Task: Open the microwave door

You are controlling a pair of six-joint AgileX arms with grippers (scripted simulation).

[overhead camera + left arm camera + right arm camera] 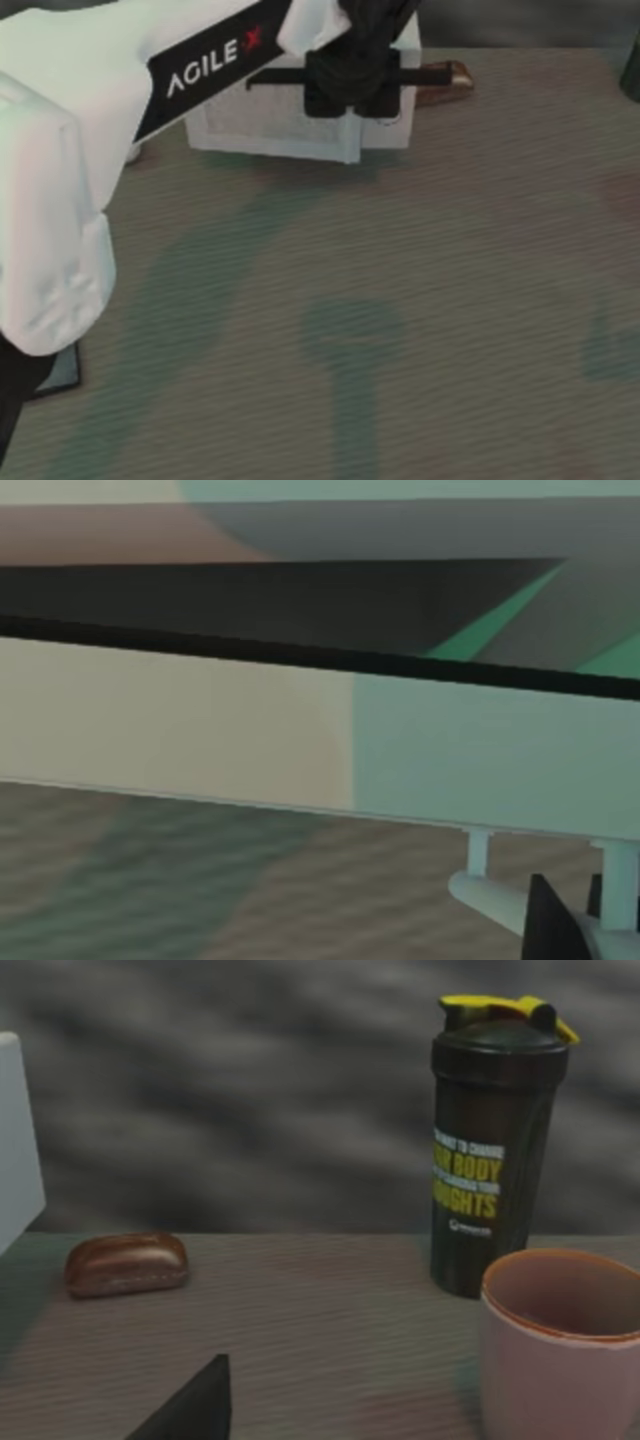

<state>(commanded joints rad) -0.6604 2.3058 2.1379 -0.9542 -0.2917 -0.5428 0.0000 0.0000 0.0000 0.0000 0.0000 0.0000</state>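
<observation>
The white microwave (405,40) stands at the table's back, left of centre. Its door (270,125), with the speckled mesh window, faces the front; its right edge stands a little proud of the front. My left arm reaches across from the left, and its gripper (350,80) hangs over the door's right edge. In the left wrist view the door (200,720) fills the frame, and the left gripper (572,912) has dark fingers on both sides of the white bar handle (490,895). The right gripper's one visible fingertip (195,1405) hovers over the table, far from the microwave.
A brown bread roll (445,85) lies just right of the microwave, also seen in the right wrist view (127,1263). A black shaker bottle (495,1160) with a yellow lid and a pink cup (560,1350) stand at the far right.
</observation>
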